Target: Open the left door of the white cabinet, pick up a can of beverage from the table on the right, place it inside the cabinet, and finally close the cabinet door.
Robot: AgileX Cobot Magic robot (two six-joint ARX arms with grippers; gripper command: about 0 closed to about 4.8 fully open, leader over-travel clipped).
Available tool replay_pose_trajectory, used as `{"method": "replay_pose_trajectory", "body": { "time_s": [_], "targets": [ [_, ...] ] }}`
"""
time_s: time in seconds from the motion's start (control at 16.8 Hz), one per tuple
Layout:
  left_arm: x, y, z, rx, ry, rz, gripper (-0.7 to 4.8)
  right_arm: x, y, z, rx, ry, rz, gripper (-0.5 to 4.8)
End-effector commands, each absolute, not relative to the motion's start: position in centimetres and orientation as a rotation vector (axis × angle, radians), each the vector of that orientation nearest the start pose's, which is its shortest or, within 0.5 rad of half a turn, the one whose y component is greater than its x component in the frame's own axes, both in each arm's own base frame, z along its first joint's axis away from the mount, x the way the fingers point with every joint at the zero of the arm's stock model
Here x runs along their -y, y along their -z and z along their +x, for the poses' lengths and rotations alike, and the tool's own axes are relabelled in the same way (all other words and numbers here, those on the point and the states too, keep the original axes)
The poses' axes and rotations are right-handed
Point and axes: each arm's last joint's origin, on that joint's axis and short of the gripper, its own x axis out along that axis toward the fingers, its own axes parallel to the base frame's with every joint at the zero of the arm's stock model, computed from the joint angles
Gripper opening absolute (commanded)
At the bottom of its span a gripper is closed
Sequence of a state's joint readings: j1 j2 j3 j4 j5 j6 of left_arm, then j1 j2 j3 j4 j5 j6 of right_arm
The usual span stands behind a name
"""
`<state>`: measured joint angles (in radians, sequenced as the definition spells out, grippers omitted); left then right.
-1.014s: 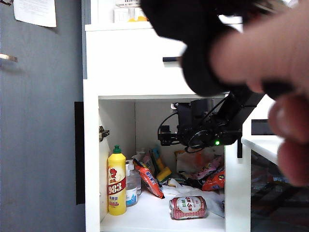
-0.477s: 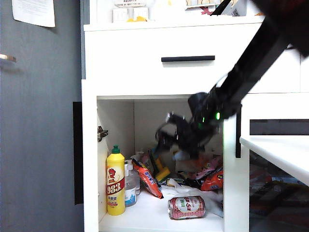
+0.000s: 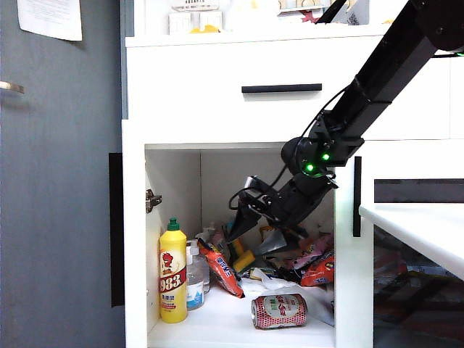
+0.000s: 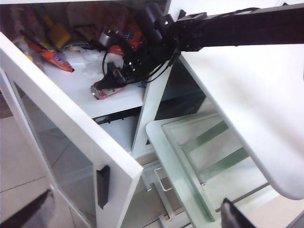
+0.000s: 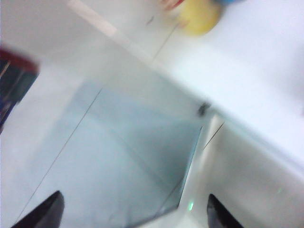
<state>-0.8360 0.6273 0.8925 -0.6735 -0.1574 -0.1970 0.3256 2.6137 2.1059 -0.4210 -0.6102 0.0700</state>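
Note:
The white cabinet (image 3: 217,87) has its left door (image 4: 71,128) swung out, black handle (image 4: 102,185) on its free edge. The red can of beverage (image 3: 279,310) lies on its side on the cabinet floor, also seen from the left wrist as the can (image 4: 107,89). My right gripper (image 3: 250,228) reaches into the cabinet, tilted down, open and empty, above and slightly left of the can. The right wrist view is blurred, and the right gripper (image 5: 133,213) holds nothing there. My left gripper (image 4: 133,218) hangs open outside, near the door's handle edge. The table (image 3: 413,225) is at the right.
A yellow bottle (image 3: 174,272), snack bags (image 3: 225,272) and other clutter fill the cabinet floor behind the can. The right door (image 3: 406,190) stays shut, its handle (image 3: 357,196) beside my right arm. A pale glass shelf (image 4: 190,156) lies below the table.
A dark and pinkish blur that covered the exterior view's upper right is gone. My right gripper has tipped downward and leftward inside the cabinet. The can has not moved.

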Motion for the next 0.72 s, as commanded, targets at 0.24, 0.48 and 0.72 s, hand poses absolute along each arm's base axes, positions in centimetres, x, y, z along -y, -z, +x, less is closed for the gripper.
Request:
{"method": "replay_pose_trajectory", "body": {
  "time_s": [0.24, 0.48, 0.72],
  "targets": [
    [8.0, -34.5, 7.7, -0.407, 0.659, -0.003, 4.79, -20.3, -9.8, 49.0, -1.126, -0.922, 0.132, 4.03],
    [7.5, -34.7, 7.3, -0.391, 0.665, -0.012, 4.79, -19.4, -14.3, 48.6, -1.076, -0.942, 0.086, 3.98],
    [7.6, -35.0, 7.3, -0.365, 0.687, -0.029, 4.79, -18.8, -17.0, 46.0, -1.235, -0.974, 0.078, 3.94]
  ]
}}
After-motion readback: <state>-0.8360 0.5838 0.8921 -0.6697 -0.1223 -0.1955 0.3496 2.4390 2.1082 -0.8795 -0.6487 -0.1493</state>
